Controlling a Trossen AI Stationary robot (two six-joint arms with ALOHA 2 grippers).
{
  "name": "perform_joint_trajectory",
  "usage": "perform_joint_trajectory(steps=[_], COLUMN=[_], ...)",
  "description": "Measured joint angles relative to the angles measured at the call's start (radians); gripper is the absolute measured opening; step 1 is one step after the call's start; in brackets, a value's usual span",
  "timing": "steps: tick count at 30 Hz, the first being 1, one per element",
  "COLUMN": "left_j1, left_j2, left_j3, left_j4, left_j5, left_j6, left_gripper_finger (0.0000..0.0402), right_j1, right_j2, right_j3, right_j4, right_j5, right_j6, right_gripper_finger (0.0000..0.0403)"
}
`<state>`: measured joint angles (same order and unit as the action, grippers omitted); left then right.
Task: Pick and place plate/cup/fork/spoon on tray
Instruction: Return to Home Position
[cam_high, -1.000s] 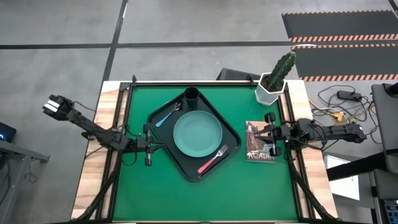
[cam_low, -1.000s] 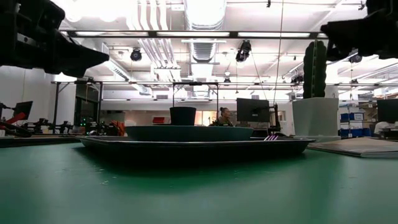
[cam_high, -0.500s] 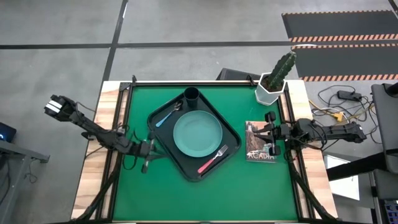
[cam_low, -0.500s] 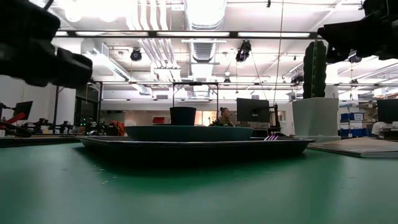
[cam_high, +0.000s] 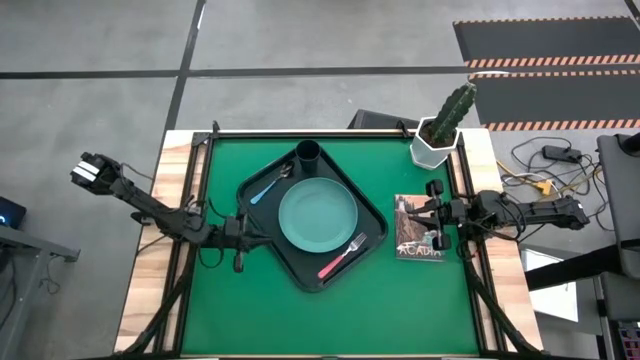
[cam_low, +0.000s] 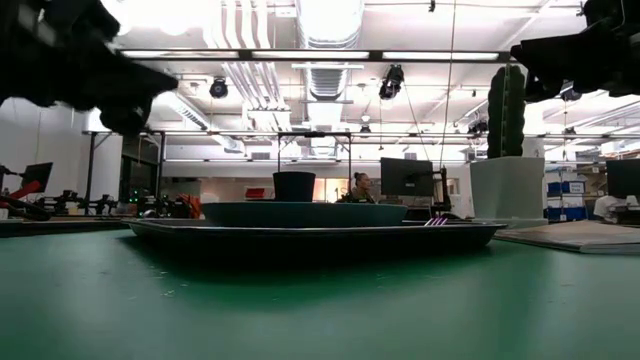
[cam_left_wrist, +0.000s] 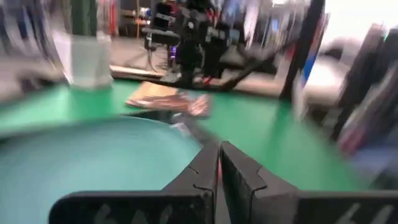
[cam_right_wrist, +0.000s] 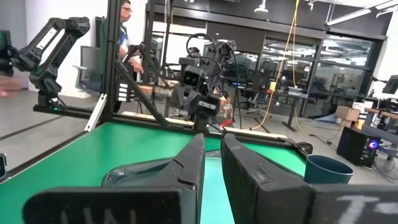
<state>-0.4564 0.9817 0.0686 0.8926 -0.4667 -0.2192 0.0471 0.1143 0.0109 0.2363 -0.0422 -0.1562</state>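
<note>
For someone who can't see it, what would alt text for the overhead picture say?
A dark tray on a green table holds a teal plate, cup, spoon and fork; two robot arms wait at either side.

Tray: dark, rectangular, rounded corners, raised rim; lies flat and turned diagonally on the green surface, its near-left edge just beside the left fingers.
Plate: round, pale teal, flat at tray centre.
Cup: dark, upright, in the far corner.
Spoon: blue handle, on the tray near the left fingers.
Fork: pink handle, toward the right fingers.
</note>
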Motion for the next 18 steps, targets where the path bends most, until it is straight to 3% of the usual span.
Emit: perform_joint_trajectory(steps=[5,7,12,18], left_j1=[0.004,0.007,0.008,0.008], left_j2=[-0.001,-0.001,-0.001,0.001], left_j3=[-0.013,-0.013,0.004,0.003], left_j4=[-0.019,0.013,0.14,0.148], left_j5=[-0.006,-0.027,-0.055,-0.055], left_j6=[0.487,0.602,0.782,0.795], left_gripper_finger=[0.0,0.0,0.0,0.0], right_j1=[0.0,0.0,0.0,0.0], right_j2=[0.0,0.0,0.0,0.0], right_j3=[0.0,0.0,0.0,0.0], right_j4=[0.0,0.0,0.0,0.0], right_j5=[0.0,0.0,0.0,0.0], right_j6=[0.0,0.0,0.0,0.0], right_gripper_finger=[0.0043,0.0043,0.0043,0.0043])
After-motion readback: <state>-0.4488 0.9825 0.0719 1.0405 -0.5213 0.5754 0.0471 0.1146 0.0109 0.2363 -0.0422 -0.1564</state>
